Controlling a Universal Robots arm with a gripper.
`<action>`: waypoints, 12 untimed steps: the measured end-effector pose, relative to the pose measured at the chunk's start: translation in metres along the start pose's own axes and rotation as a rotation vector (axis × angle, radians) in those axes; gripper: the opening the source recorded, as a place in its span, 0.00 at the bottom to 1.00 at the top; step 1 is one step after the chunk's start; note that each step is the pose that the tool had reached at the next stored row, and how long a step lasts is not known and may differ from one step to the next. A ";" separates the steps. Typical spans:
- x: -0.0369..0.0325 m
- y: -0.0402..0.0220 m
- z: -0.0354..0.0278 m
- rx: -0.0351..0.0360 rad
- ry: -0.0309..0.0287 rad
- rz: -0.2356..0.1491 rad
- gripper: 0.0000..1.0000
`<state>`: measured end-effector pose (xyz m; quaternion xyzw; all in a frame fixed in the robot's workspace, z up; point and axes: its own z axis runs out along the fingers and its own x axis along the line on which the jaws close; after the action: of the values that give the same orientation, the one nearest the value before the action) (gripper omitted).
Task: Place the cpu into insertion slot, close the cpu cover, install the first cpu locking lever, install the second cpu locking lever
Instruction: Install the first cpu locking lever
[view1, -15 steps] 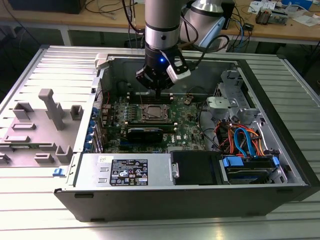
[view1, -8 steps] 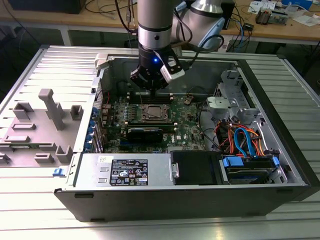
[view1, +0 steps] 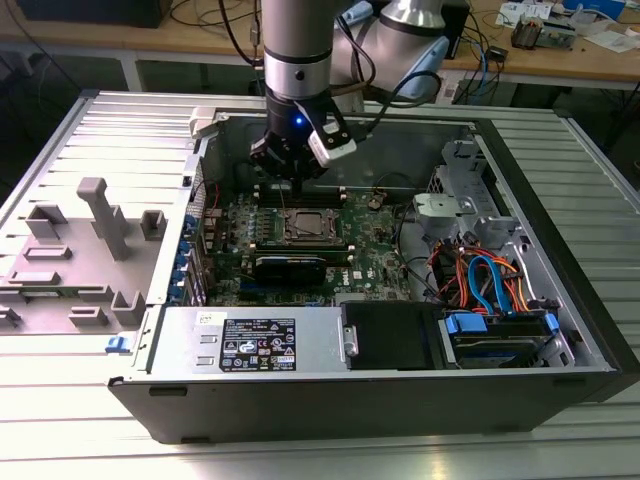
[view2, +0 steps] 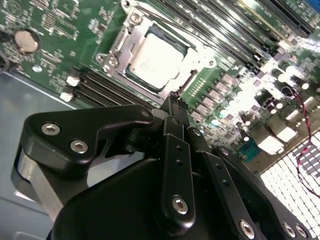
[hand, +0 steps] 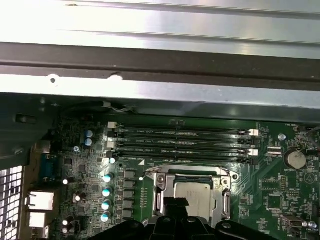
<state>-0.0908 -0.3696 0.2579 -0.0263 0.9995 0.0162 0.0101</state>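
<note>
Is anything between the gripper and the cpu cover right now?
Nothing visible is in the way. In the second wrist view, the gripper hangs close above one edge of the cpu cover, which lies flat around the cpu. The memory slots run beside it, out of the path.

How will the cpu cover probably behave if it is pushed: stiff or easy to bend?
The cpu cover looks like thin sheet metal with a large square hole, so it probably flexes a little and feels light. It appears to lie flat over the cpu, so a downward push likely just seats it.
</note>
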 end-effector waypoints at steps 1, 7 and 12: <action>0.0047 0.0003 -0.0001 -0.0003 -0.0014 0.000 0.11; 0.0165 0.0009 -0.0001 -0.0001 -0.0057 0.000 0.11; 0.0222 0.0012 -0.0003 0.0000 -0.0066 0.000 0.11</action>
<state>-0.1131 -0.3695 0.2578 -0.0264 0.9994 0.0163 0.0134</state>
